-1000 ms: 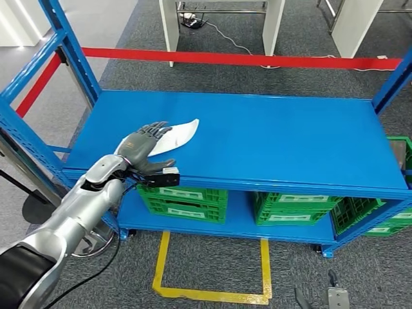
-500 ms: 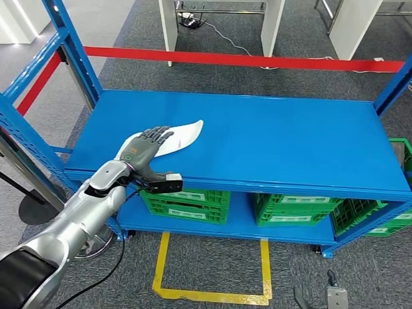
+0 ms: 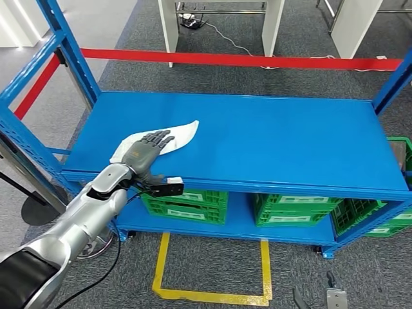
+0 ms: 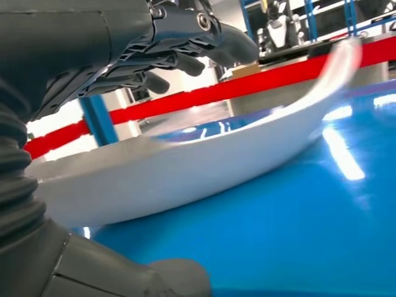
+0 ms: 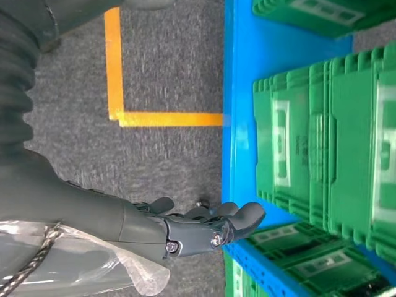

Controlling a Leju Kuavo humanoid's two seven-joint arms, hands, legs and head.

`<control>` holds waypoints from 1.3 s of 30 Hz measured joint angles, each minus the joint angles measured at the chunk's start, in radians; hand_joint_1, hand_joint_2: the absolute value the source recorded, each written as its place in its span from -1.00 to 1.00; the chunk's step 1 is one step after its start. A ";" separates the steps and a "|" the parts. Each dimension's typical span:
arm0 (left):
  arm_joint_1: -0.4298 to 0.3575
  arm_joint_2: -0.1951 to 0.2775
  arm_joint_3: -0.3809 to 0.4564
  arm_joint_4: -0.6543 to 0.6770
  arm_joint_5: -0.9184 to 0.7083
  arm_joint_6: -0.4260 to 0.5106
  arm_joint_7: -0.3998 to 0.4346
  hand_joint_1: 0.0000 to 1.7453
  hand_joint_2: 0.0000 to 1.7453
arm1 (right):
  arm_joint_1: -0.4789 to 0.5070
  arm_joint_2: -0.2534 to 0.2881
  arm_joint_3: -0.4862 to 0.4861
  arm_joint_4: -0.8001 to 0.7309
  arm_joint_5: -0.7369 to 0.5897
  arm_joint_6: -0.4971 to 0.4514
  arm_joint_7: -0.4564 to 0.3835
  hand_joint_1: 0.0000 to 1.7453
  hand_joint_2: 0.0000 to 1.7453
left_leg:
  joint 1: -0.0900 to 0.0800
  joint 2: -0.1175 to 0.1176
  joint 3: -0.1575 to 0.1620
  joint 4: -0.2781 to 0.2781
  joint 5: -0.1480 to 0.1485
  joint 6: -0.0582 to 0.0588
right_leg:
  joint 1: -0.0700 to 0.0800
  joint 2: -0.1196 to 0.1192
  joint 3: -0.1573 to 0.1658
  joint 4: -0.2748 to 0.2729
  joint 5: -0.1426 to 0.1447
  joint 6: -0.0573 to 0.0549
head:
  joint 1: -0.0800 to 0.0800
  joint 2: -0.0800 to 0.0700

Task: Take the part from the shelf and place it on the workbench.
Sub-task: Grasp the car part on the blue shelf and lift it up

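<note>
The white part (image 3: 179, 135) lies flat on the top board of the blue shelf (image 3: 272, 138), near the shelf's left front corner, with its pointed end toward the middle of the board. The left robot hand (image 3: 145, 149) is over the wide end of the part, fingers (image 4: 205, 34) stretched above it and the thumb (image 4: 140, 278) low at the shelf's front side, so the part sits between them. The fingers are spread wide and I judge they hold nothing yet.

The step in hand is the grasp. To do it well, the fingers should come down on the upper face while the thumb goes under the raised edge, because the part is thin, curved and probably slippery. Closing should be slow, so the part is not pushed along the smooth board.

The right robot hand (image 5: 205, 226) hangs beside the shelf's lower level, near the green crates (image 5: 327, 148), with fingers loosely extended and empty.
</note>
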 joint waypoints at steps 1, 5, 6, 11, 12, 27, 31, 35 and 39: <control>-0.001 0.000 -0.001 0.001 0.000 0.000 0.000 -1.00 1.00 | -0.001 0.000 0.000 0.000 0.000 0.000 0.000 -1.00 1.00 | 0.001 0.000 -0.009 0.024 -0.018 -0.005 | -0.002 0.000 0.002 -0.003 0.001 -0.006 | -0.002 0.000; 0.003 0.004 -0.004 0.006 0.000 0.001 0.000 -1.00 1.00 | 0.000 0.000 -0.001 0.000 -0.001 0.000 0.000 -1.00 1.00 | 0.004 0.001 -0.116 0.261 -0.123 -0.018 | -0.002 0.000 0.005 -0.004 0.001 -0.016 | -0.004 0.000; 0.005 0.004 -0.006 0.008 0.000 0.001 0.000 -1.00 1.00 | 0.001 0.000 -0.001 0.000 0.000 0.000 0.000 -1.00 1.00 | 0.004 0.001 -0.126 0.281 -0.120 -0.018 | -0.002 0.000 0.006 -0.004 0.000 -0.016 | -0.004 0.000; 0.003 0.006 -0.007 0.010 0.000 0.001 0.000 -1.00 1.00 | -0.001 0.000 -0.001 0.000 0.000 0.000 0.000 -1.00 1.00 | 0.001 0.001 -0.011 0.020 0.017 -0.003 | 0.001 0.001 0.012 -0.001 -0.006 -0.005 | -0.003 0.000; 0.002 0.007 -0.008 0.011 0.000 0.002 0.002 -1.00 1.00 | -0.001 0.000 -0.001 0.000 0.000 0.000 0.000 -1.00 1.00 | -0.001 0.001 -0.003 0.000 0.016 0.000 | 0.003 0.001 0.009 0.000 -0.006 -0.001 | -0.003 0.000; 0.005 0.012 0.026 0.075 -0.022 0.075 0.039 -1.00 1.00 | 0.005 -0.003 0.000 0.000 0.001 -0.001 0.000 -1.00 1.00 | -0.001 -0.002 0.003 -0.011 0.016 0.015 | 0.002 -0.001 0.006 0.005 -0.005 0.015 | 0.002 0.000; 0.009 0.016 0.041 0.087 -0.021 0.081 0.043 0.00 1.00 | 0.007 -0.003 -0.001 -0.001 0.003 -0.001 0.000 -1.00 1.00 | 0.001 -0.002 -0.004 0.005 0.003 -0.006 | 0.000 0.000 0.009 -0.003 0.000 -0.006 | 0.000 0.000; 0.027 0.018 0.057 0.111 -0.009 0.095 0.042 1.00 1.00 | 0.008 -0.004 -0.002 -0.001 0.006 -0.002 0.000 -1.00 1.00 | 0.005 0.000 -0.094 0.224 -0.110 -0.021 | -0.001 -0.001 0.010 -0.005 0.002 -0.018 | -0.005 0.000; 0.043 0.015 0.082 0.136 0.011 0.109 0.027 1.00 1.00 | 0.010 -0.004 -0.003 -0.001 0.013 -0.002 0.000 -1.00 1.00 | 0.005 0.000 -0.065 0.171 -0.052 -0.014 | 0.001 0.000 0.012 -0.004 0.001 -0.018 | -0.005 0.000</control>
